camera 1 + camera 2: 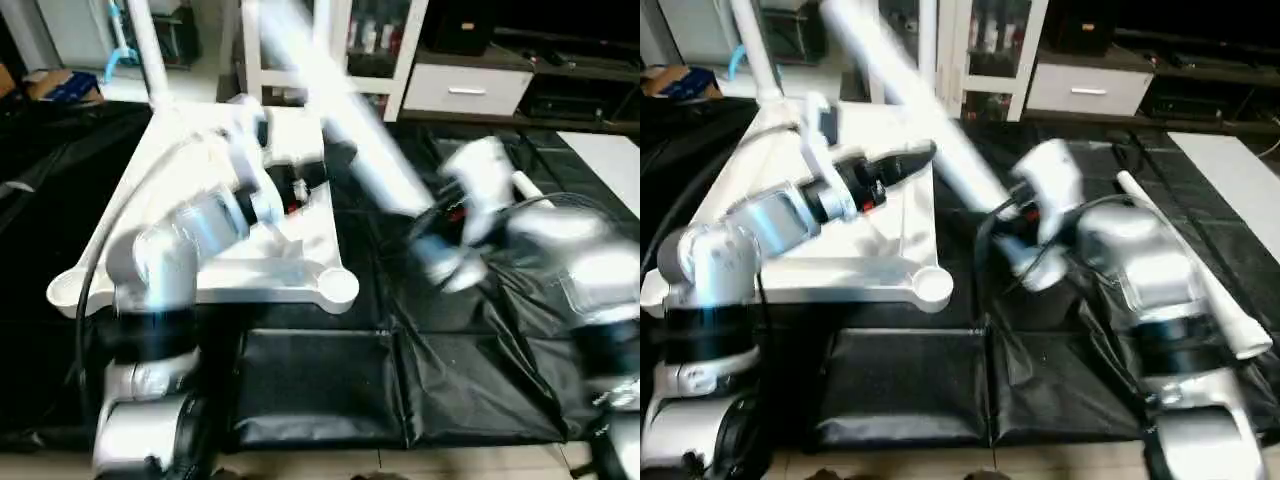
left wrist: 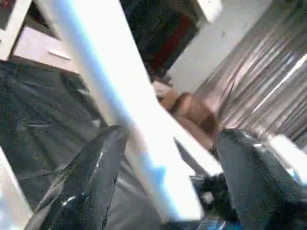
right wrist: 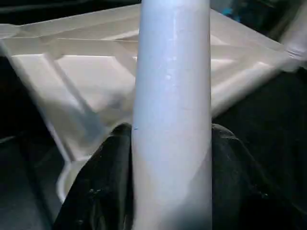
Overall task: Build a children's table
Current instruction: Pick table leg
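The children's table top (image 1: 890, 240) lies upside down on a black mat, ribs up, with two white legs (image 1: 148, 50) standing in its far corner sockets. My right gripper (image 3: 170, 129) is shut on a third long white leg (image 1: 930, 110), which slants up and away over the table top's right edge. My left gripper (image 1: 905, 160) reaches across the underside toward that leg. In the left wrist view its fingers (image 2: 96, 172) stand open on either side of the leg (image 2: 120, 96), with a gap on one side. Another leg (image 1: 1200, 270) lies loose on the mat by my right forearm.
The black mat (image 1: 330, 390) covers the floor around the table top. A white cabinet with a drawer (image 1: 470, 90) stands behind. A cardboard box (image 1: 60, 85) sits at the far left and a white board (image 1: 610, 160) lies at the right.
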You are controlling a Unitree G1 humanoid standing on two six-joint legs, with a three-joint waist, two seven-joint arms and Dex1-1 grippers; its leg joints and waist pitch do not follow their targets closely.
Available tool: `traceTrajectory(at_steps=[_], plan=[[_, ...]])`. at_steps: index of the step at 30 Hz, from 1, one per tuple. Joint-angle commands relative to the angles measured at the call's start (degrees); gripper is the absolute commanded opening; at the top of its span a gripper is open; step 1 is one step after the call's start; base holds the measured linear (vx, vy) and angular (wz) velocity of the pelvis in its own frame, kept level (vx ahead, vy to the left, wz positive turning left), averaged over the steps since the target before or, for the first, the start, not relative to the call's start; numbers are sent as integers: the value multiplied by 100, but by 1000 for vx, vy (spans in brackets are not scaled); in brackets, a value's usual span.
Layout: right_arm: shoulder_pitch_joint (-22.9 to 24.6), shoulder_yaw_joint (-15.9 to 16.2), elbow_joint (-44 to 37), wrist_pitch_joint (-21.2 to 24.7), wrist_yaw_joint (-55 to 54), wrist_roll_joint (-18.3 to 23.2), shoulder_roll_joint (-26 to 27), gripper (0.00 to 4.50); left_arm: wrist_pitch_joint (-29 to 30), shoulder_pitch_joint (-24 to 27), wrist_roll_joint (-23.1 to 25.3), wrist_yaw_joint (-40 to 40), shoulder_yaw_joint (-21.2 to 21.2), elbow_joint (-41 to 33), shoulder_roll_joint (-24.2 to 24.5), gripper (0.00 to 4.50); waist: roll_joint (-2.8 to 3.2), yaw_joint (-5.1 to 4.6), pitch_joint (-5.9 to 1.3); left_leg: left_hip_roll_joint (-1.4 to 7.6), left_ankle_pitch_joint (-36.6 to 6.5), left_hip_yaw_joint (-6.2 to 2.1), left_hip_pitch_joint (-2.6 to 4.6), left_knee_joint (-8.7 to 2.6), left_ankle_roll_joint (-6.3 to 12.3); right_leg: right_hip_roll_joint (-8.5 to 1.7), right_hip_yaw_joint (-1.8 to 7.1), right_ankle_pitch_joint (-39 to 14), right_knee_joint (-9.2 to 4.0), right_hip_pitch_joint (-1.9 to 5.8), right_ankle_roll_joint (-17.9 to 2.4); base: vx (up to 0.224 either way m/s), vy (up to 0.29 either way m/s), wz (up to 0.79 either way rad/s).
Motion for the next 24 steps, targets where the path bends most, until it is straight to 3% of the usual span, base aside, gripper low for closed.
traceTrajectory(at_steps=[1,7,14,24], plan=[[45,-20,-216,-41,18,-39,-80,181,117,-131,-172,132,105,37,-80,372,-21,2,-428,18,-1010,57,85,-381,291,-147,115,-1420,-444,359,-1063,0,0,0],[260,127,-708,-40,-11,55,43,181,124,-214,-217,521,252,109,-178,429,-25,2,-447,21,-707,50,55,-376,423,-163,118,-907,-398,402,-1157,0,0,0],[302,177,-824,-58,-83,53,94,181,-116,-314,-127,841,436,332,-240,450,-31,-15,-431,19,-916,48,65,-385,347,-173,119,-1275,-446,396,-1038,0,0,0],[323,228,-813,20,-337,-4,292,181,-213,-329,-286,1072,567,289,-299,354,-7,-3,-437,20,-806,47,66,-385,341,-174,125,-1042,-417,390,-1108,0,0,0]])
